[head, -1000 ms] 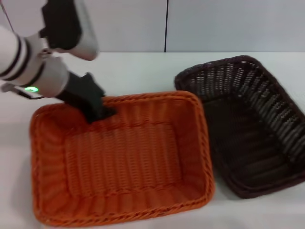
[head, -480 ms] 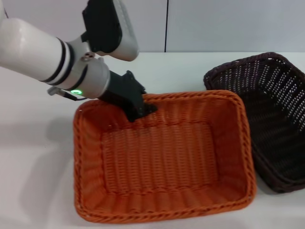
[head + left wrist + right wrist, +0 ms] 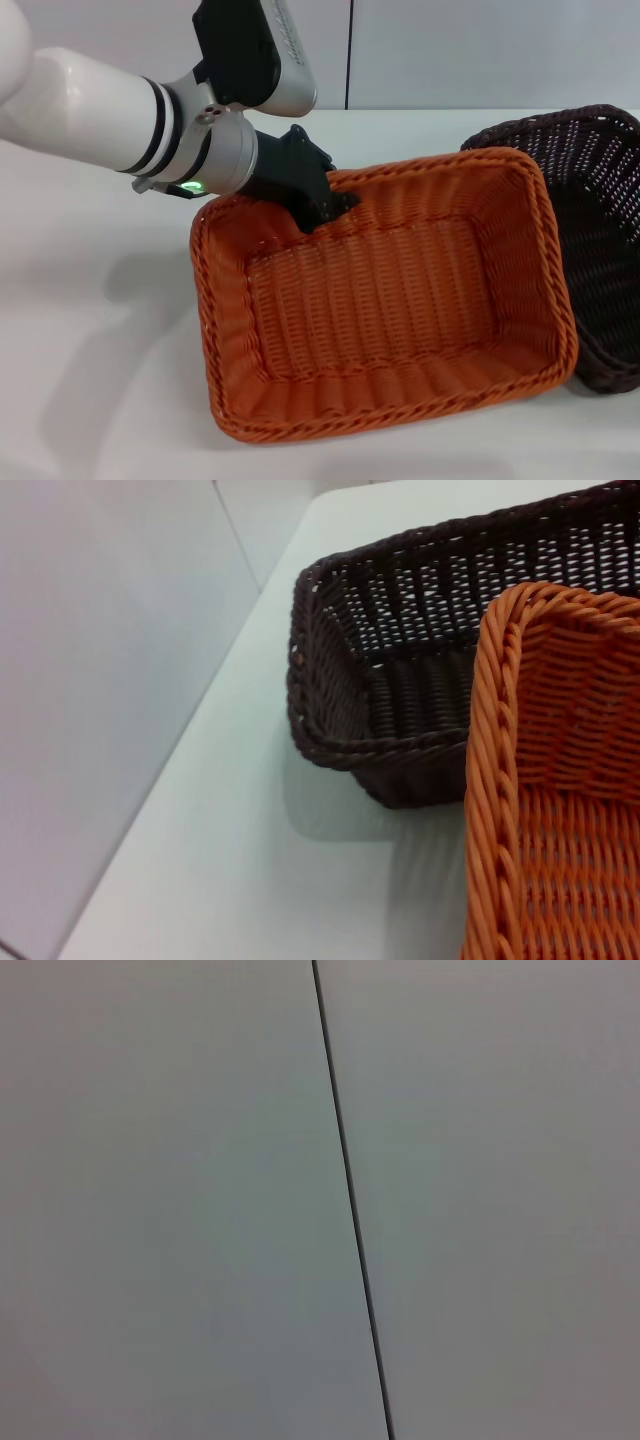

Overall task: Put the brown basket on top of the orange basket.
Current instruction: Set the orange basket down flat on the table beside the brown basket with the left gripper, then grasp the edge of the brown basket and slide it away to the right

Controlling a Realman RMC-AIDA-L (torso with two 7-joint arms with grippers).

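A: Where were the baskets?
B: orange basket point(image 3: 390, 310) mid-counter toward the front edge, tilted, its right rim over the brown basket point(image 3: 600, 250) at the right edge
A: Left gripper point(image 3: 325, 205)?
B: clamped on the orange one's far rim. Right gripper unseen
A: Handling?
B: Probably light, stiff wicker; grab the braided rim

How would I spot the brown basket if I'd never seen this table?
On the white table, find the big orange basket that the left gripper grips by its far rim. The brown basket sits on its right, partly under its edge: same woven shape, but nearly black.
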